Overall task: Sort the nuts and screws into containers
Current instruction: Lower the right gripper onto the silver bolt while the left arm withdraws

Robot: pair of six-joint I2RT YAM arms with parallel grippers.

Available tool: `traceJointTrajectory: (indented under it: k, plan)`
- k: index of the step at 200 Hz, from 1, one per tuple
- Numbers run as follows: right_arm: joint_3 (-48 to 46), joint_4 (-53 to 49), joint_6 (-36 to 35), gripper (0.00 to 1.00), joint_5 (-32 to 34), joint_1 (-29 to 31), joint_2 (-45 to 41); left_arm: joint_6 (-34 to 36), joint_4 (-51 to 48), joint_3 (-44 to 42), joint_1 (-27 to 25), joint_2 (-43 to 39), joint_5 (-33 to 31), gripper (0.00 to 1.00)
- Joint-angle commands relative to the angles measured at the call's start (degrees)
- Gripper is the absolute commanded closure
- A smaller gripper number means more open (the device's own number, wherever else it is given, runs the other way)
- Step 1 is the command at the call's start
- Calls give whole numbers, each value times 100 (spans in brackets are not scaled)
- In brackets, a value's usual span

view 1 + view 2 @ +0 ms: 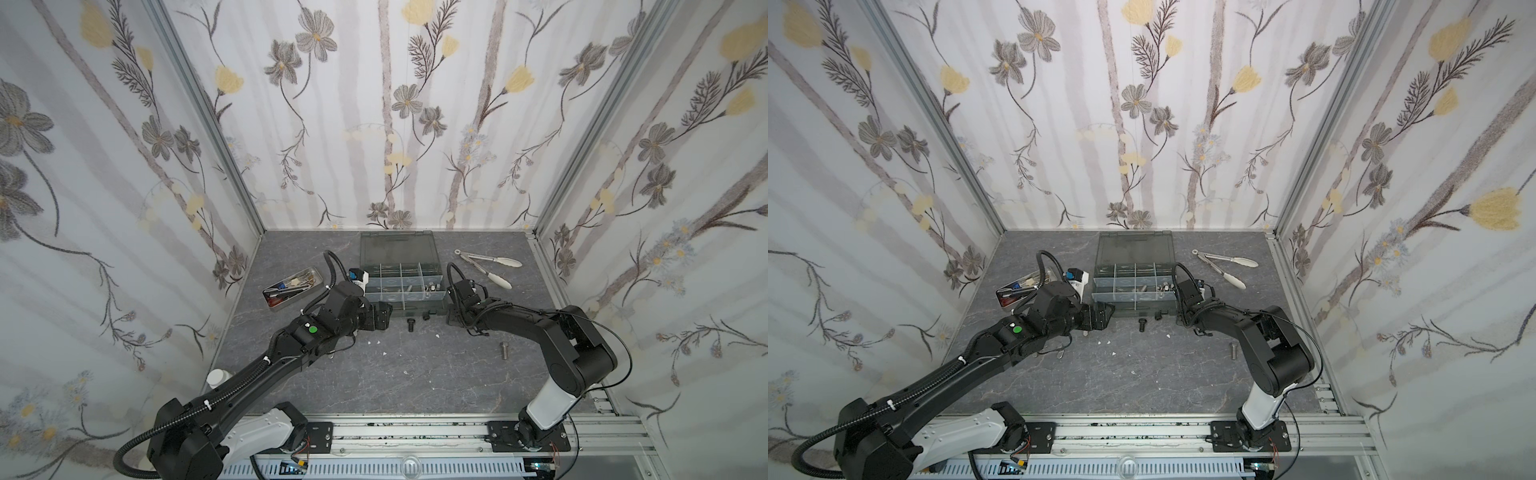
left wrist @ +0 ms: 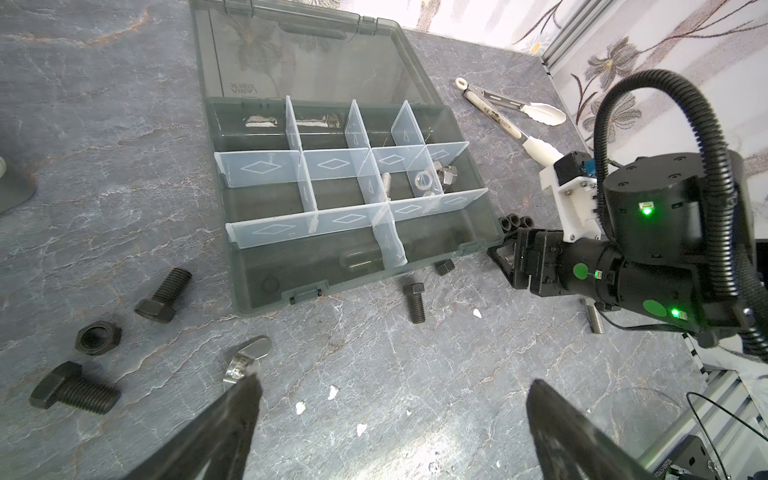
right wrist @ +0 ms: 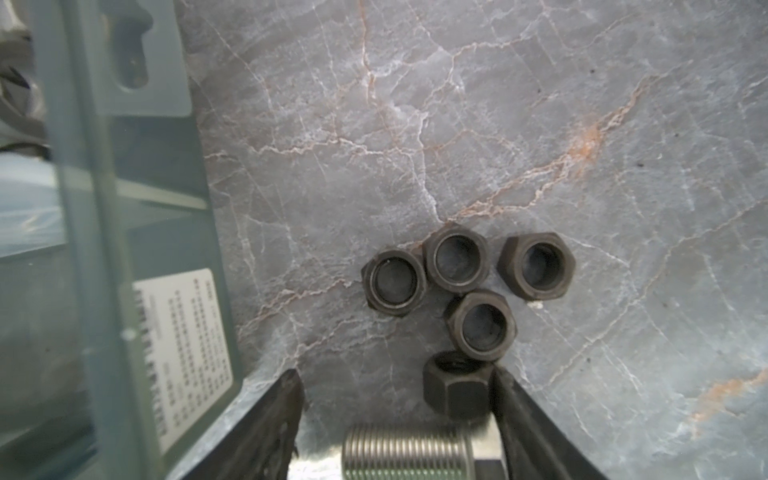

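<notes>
Our right end effector (image 3: 397, 376) sits part-open low over the counter (image 3: 540, 124), a black nut (image 3: 455, 384) touching one finger (image 3: 523, 415) and a silver screw (image 3: 407, 453) lying between the fingers (a gap shows on the other side). Four more black nuts (image 3: 430, 266) lie just beside the organizer box (image 2: 249, 270). We see the left end effector (image 2: 395, 415) spread wide, holding nothing.

Black nuts (image 3: 456, 262), grey-green organizer box (image 2: 257, 299), grey veined table (image 1: 395, 374), floral walls (image 1: 374, 104)
</notes>
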Motion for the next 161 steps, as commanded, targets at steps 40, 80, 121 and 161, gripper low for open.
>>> traceJointTrajectory:
  k: [40,80,121,161]
  plan:
    - [-131,-84,70,50,89,11,-16,21,-15,-41,0,-104,-41,0]
    - [-201,-104,93,63,88,22,-120,-22,-39,-59,0,-217,74,0]
    - [-138,-277,70,64,126,47,-509,-89,-85,-92,9,-449,71,0]
    - [-102,-353,47,57,82,50,-548,-138,-77,-195,17,-486,63,0]
